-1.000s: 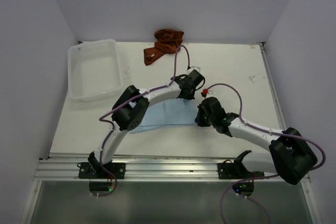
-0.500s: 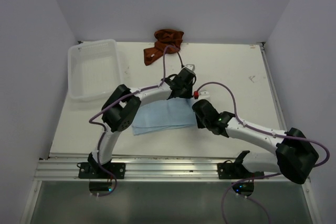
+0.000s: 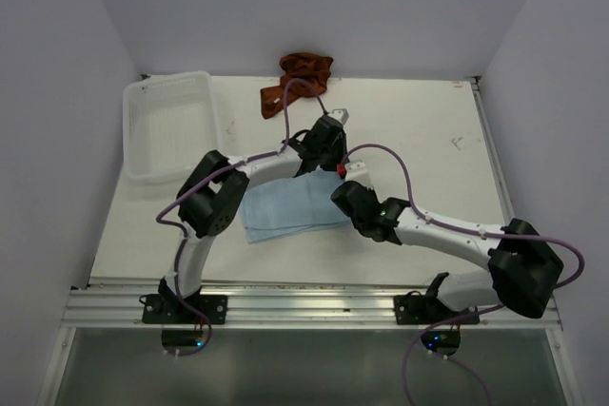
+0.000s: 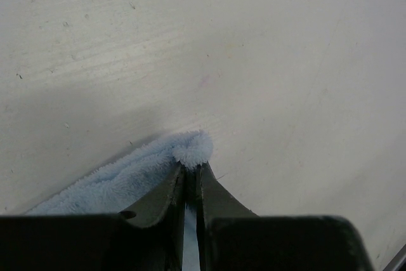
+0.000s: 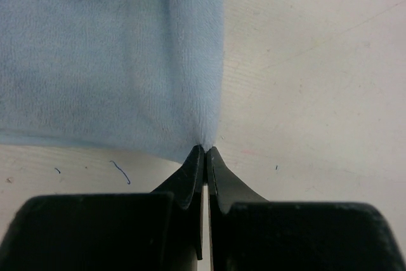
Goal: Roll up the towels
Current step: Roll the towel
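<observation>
**On the tabletop point(image 3: 428, 140), blue towel point(image 3: 285, 208) held by two corners**

Closed tight, the left fingers point(image 4: 162, 198) pinch its far-right corner, the right fingers point(image 5: 222, 182) its near-right corner. It lies mid-tabletop, right edge lifted, far edge hidden under the left arm point(image 3: 266, 166). A crumpled rust towel point(image 3: 297, 81) sits by the far edge, a clear bin point(image 3: 171, 130) far-left.

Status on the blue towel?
Both shut on blue towel: left claw far right corner, right claw near right corner. Towel's right edge raised, not yet rolled. Nothing blocking; brown towel and bin at the back.
</observation>
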You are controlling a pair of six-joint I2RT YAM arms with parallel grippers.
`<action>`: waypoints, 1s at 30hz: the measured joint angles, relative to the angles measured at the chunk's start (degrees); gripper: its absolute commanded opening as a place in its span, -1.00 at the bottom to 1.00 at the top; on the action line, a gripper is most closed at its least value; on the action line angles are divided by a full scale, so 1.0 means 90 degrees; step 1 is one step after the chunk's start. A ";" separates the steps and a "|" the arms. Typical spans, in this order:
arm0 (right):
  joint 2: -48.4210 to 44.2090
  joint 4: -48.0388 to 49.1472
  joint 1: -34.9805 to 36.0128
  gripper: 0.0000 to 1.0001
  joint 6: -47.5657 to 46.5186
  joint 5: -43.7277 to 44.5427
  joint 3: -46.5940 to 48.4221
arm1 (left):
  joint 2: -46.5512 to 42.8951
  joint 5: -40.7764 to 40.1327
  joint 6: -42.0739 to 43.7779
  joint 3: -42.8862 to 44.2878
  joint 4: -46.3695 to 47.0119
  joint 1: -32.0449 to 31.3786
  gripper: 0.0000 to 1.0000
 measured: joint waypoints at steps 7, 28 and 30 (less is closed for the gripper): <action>0.0503 -0.0209 0.0138 -1.00 -0.0073 0.0274 0.0328 | -0.0010 0.0214 0.0000 -0.0381 0.0418 0.0146 -0.75; 0.1639 0.0277 0.0831 -1.00 -0.0406 0.0682 0.0508 | -0.0384 0.0636 0.0070 -0.1064 0.0940 0.0437 -0.73; 0.1705 0.0345 0.0833 -1.00 -0.0401 0.0673 0.0508 | -0.0401 0.0624 0.0104 -0.1156 0.1001 0.0449 -0.73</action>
